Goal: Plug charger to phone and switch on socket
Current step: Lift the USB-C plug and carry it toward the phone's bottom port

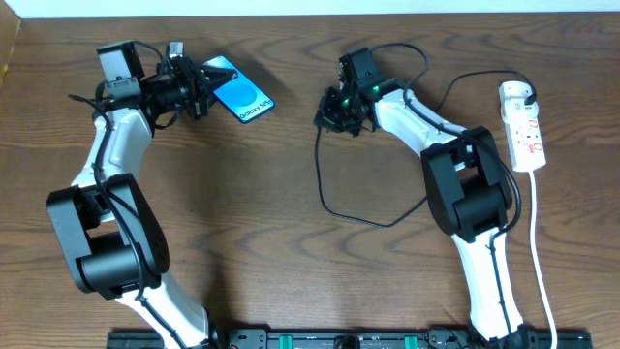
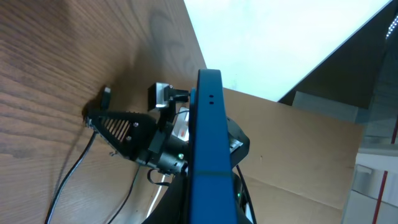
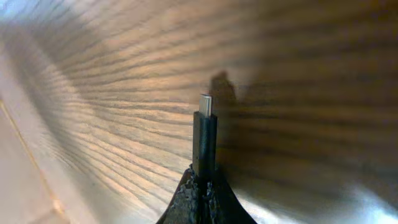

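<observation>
On the phone point(image 1: 235, 91), dark lettering point(image 1: 254, 112) reads "Galaxy S25", followed by a small character that is unreadable.

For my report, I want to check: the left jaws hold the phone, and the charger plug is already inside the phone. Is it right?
Not quite. The left jaws do hold the phone, but the plug is not in it: the right jaws grip it, well apart from the phone, as the overhead view shows.
</observation>
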